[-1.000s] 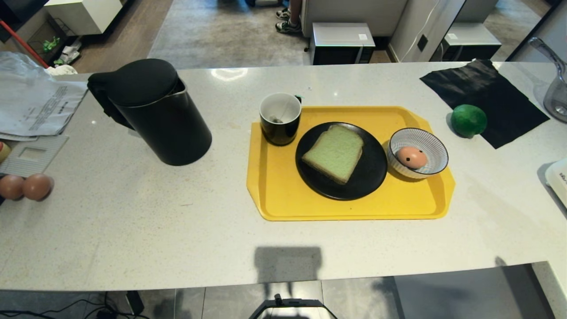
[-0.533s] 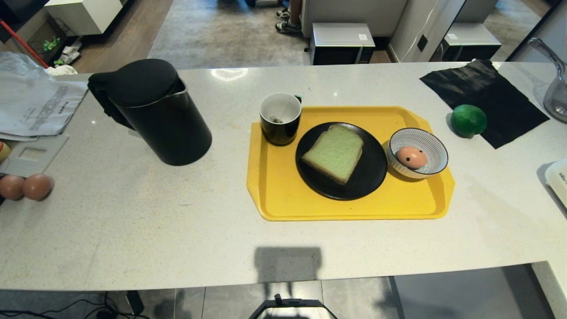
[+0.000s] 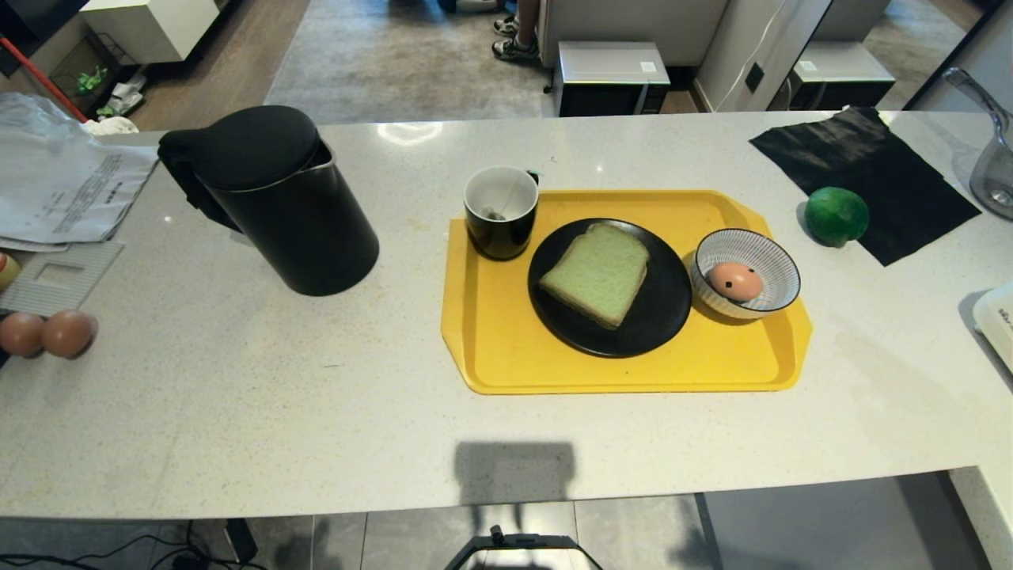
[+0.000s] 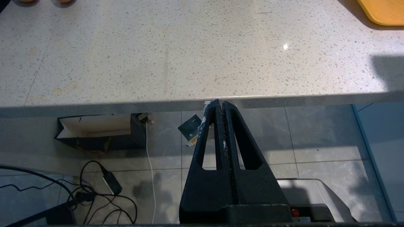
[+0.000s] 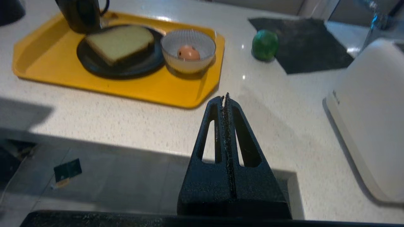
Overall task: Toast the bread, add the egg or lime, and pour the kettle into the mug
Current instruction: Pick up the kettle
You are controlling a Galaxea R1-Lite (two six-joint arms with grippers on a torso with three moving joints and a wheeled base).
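The pale green bread [image 3: 598, 273] [image 5: 120, 43] lies on a black plate [image 3: 661, 317] on the yellow tray [image 3: 506, 356]. The spotted egg [image 3: 734, 280] [image 5: 188, 52] rests in a striped white bowl [image 3: 779, 265] on the tray's right. The black mug [image 3: 500, 212] stands at the tray's back left. The lime [image 3: 836, 215] [image 5: 264, 44] sits right of the tray, by a black cloth. The black kettle [image 3: 277, 198] stands to the left. My left gripper [image 4: 220, 102] is shut and empty below the counter's front edge. My right gripper [image 5: 224, 97] is shut and empty, short of the tray's near right corner.
A white appliance [image 5: 369, 113] stands at the counter's right end. A black cloth [image 3: 870, 178] lies at the back right, papers [image 3: 63, 186] at the far left, and two brown eggs [image 3: 43, 334] at the left edge. Cables lie on the floor under the counter.
Nothing on the counter has moved. A faint shadow at the counter's front right edge has gone.
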